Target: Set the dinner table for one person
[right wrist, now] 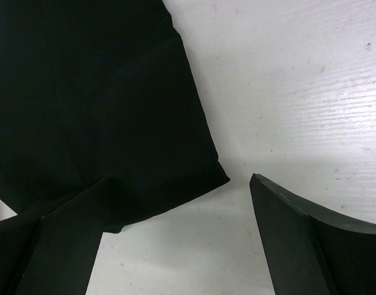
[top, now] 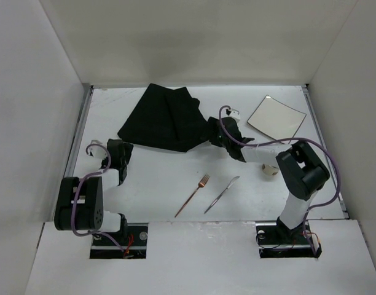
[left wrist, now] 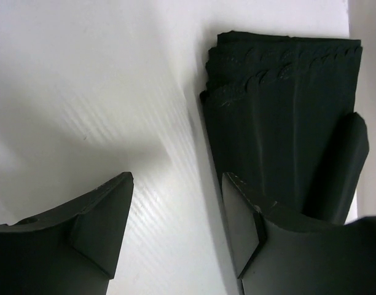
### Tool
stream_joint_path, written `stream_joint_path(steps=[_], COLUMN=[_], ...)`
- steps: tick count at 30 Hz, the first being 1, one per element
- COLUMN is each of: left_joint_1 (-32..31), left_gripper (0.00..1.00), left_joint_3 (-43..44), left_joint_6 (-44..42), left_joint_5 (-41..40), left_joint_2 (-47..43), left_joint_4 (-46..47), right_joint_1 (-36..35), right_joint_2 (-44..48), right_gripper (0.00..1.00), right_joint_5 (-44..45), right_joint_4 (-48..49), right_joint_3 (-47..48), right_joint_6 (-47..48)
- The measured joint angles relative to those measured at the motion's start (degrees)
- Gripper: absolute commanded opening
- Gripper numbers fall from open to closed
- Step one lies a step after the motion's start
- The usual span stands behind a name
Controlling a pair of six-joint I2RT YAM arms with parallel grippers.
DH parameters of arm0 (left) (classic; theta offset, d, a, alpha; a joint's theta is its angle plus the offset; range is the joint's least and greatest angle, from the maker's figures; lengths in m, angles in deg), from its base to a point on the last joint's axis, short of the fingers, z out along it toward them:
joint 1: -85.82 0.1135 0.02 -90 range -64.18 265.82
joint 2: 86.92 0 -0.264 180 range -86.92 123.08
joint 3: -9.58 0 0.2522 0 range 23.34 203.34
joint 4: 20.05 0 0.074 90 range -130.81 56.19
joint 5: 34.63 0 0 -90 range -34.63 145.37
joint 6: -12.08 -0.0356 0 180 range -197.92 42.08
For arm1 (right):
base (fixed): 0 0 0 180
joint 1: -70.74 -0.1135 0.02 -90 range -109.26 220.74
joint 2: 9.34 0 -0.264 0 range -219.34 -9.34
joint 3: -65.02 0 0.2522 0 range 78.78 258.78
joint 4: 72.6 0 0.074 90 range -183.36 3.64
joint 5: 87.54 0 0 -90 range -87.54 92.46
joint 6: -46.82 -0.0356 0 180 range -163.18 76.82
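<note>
- White and matte, the dinner table (top: 157, 184) fills your overhead view, with metal rails down its sides and both arms reaching over it.
- Your black cloth (top: 163, 120) lies rumpled and skewed on the far middle of the table, its left edge folded in layers.
- A square glossy plate (top: 276, 117) sits at the far right, turned at an angle and apart from the cloth.
- Your right claw (right wrist: 179, 181) hangs at the cloth's right corner with its jaws spread wide and nothing gripped. One finger (right wrist: 65, 239) is over the fabric.
- Your left claw (left wrist: 176, 184) is low beside the cloth's left edge, jaws parted over bare table and gripping nothing.
- A copper-coloured fork (top: 192, 196) and a silver knife (top: 222, 195) lie slanted side by side near the front, not touching.
- A small pale thing (top: 270, 172) rests by the right arm; you cannot tell what it is.
</note>
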Motion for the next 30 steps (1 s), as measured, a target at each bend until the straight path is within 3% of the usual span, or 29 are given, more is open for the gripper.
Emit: stream_joint_path(steps=[11,17,19,23,26,30], left_joint_1=[0.52,1.22,1.31,1.31,1.29,0.76], left_gripper=[0.59,0.57,0.5,0.24,0.11,0.05], left_joint_3=[1.92,7.96,9.05,9.31,9.01,7.82], left_joint_6=[2.51,3.74,4.26,4.55,4.48,4.46], left_joint_5=[1.55,3.85,4.2,4.33,4.26,4.5], left_joint_2=[5.84,13.53,14.88,15.47,15.47,15.47], left_joint_4=[6.71,9.81,10.21,9.25,8.63,8.92], right_joint_1=[1.18,2.67,3.04,3.43,3.65,3.41], right_joint_2=[-1.25,-3.06,-3.82,-5.46,-4.83,2.6], right_gripper=[0.92,0.79,0.65,0.25,0.15,0.12], right_joint_5=[-3.45,-5.6,-6.21,-7.3,-7.48,-5.14], right_joint_4=[0.9,1.14,1.14,1.36,2.6,3.04], right_joint_3=[1.01,2.51,3.1,5.03,4.98,0.26], right_joint_6=[-2.99,-4.22,-4.63,-5.53,-6.05,-5.7])
